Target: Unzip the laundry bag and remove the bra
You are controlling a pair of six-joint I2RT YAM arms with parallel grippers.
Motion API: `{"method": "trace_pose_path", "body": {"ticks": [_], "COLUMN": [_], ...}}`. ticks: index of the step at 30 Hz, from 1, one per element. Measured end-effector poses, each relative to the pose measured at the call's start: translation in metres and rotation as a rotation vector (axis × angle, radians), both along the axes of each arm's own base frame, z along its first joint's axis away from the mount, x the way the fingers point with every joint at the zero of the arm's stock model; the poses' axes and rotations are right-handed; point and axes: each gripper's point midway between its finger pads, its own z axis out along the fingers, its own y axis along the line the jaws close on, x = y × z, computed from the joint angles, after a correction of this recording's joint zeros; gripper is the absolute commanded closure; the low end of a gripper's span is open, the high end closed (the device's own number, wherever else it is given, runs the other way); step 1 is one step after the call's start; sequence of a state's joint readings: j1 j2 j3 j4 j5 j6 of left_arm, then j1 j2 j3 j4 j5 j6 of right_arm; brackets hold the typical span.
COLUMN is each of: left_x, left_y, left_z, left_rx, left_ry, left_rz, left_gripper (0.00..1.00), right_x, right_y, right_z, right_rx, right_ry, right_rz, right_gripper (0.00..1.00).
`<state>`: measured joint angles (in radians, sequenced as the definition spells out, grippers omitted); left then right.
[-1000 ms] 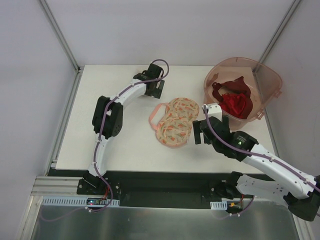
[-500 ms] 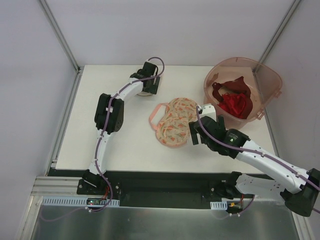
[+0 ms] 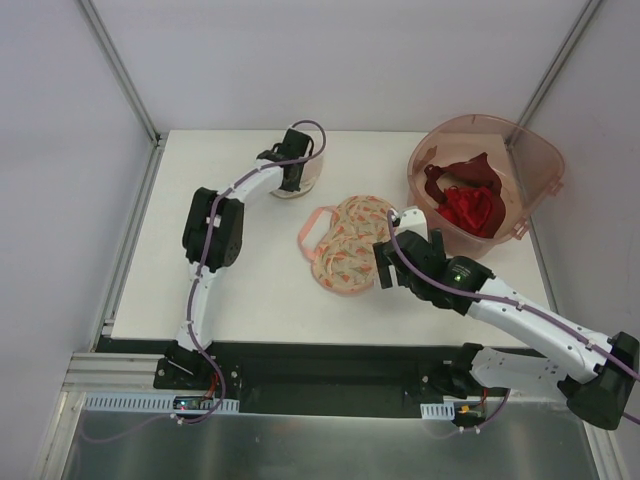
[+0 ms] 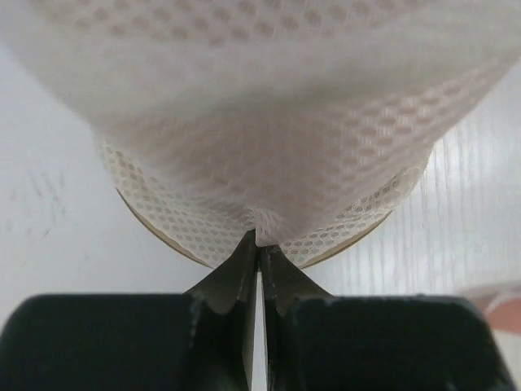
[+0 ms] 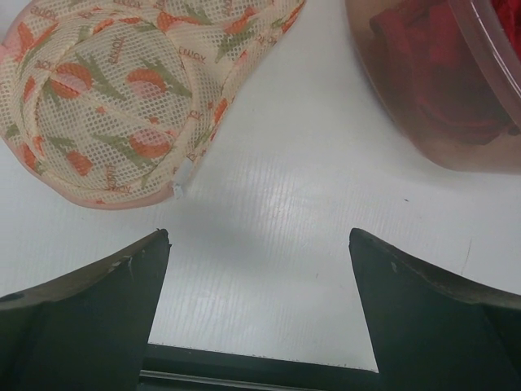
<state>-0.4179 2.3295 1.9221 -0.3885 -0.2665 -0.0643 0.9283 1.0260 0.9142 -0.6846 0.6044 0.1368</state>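
Observation:
The laundry bag (image 3: 312,178), a cream-white mesh pouch, lies at the back of the table. My left gripper (image 3: 295,172) is down on it. In the left wrist view the fingertips (image 4: 244,252) are pressed together with a fold of the bag's mesh (image 4: 269,147) pinched between them. A faint peach tint shows through the mesh, but the bra itself is hidden. My right gripper (image 3: 385,265) hovers open over bare table just right of a floral orange-patterned mesh bag. Nothing lies between its fingers (image 5: 259,236).
A pink plastic basin (image 3: 530,170) at the back right holds a dark red bra (image 3: 465,205); its wall (image 5: 456,122) is close on the right gripper's right. The floral mesh bag lies mid-table, with a small white tab at its near edge.
The left gripper has shifted slightly left, come down on the laundry bag and shut on its mesh. The right gripper has moved left, closer to the floral mesh bag, still open.

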Motion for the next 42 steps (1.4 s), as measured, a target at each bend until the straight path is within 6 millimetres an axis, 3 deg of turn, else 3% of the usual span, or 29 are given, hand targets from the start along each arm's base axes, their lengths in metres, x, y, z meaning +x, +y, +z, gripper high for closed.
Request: {"method": "trace_pose_path", "body": {"ticks": [2, 5, 10, 12, 14, 16, 19, 20, 21, 22, 28, 31, 35, 42], "left_x": [-0.009, -0.021, -0.054, -0.075, -0.098, -0.12, -0.145, -0.151, -0.156, -0.158, -0.131, -0.131, -0.168, -0.258], "left_y": [0.004, 0.007, 0.006, 0.004, 0.002, 0.001, 0.001, 0.001, 0.003, 0.006, 0.031, 0.034, 0.024, 0.007], "left_z": [0.017, 0.065, 0.186, 0.219, 0.246, 0.26, 0.26, 0.256, 0.249, 0.242, 0.188, 0.161, 0.152, 0.172], "left_rx": [0.003, -0.031, -0.183, -0.248, -0.31, -0.357, -0.399, -0.408, -0.415, -0.422, -0.443, -0.422, -0.38, -0.428], "left_ry": [-0.006, -0.054, -0.202, -0.218, -0.215, -0.185, -0.112, -0.084, -0.052, -0.023, 0.117, 0.168, 0.164, 0.056], "left_rz": [0.003, -0.005, -0.033, -0.059, -0.084, -0.103, -0.115, -0.112, -0.102, -0.09, 0.088, 0.153, 0.105, -0.169], "left_gripper": [1.0, 1.0, 1.0, 1.0, 1.0, 1.0, 1.0, 0.81, 0.05, 0.01, 0.01, 0.01, 0.01, 0.01], "right_x": [0.0, 0.0, 0.003, 0.003, 0.003, 0.001, -0.001, -0.001, -0.002, -0.002, -0.01, -0.018, -0.023, -0.023], "right_y": [0.002, 0.006, 0.019, 0.022, 0.024, 0.025, 0.026, 0.027, 0.027, 0.028, 0.037, 0.041, 0.041, 0.04], "right_z": [0.0, 0.002, 0.012, 0.017, 0.02, 0.021, 0.023, 0.024, 0.025, 0.025, 0.025, 0.023, 0.024, 0.021], "right_rx": [0.008, 0.021, 0.062, 0.081, 0.1, 0.116, 0.145, 0.153, 0.162, 0.17, 0.198, 0.185, 0.182, 0.175], "right_ry": [0.003, 0.007, 0.013, 0.011, 0.009, 0.013, 0.015, 0.014, 0.015, 0.015, 0.032, 0.036, 0.035, 0.039], "right_rz": [0.005, 0.012, 0.029, 0.033, 0.033, 0.034, 0.029, 0.026, 0.023, 0.02, 0.04, 0.059, 0.065, 0.055], "right_gripper": [0.04, 0.04, 0.04, 0.04, 0.04, 0.04, 0.04, 0.04, 0.04, 0.04, 0.04, 0.03, 0.04, 0.04]}}
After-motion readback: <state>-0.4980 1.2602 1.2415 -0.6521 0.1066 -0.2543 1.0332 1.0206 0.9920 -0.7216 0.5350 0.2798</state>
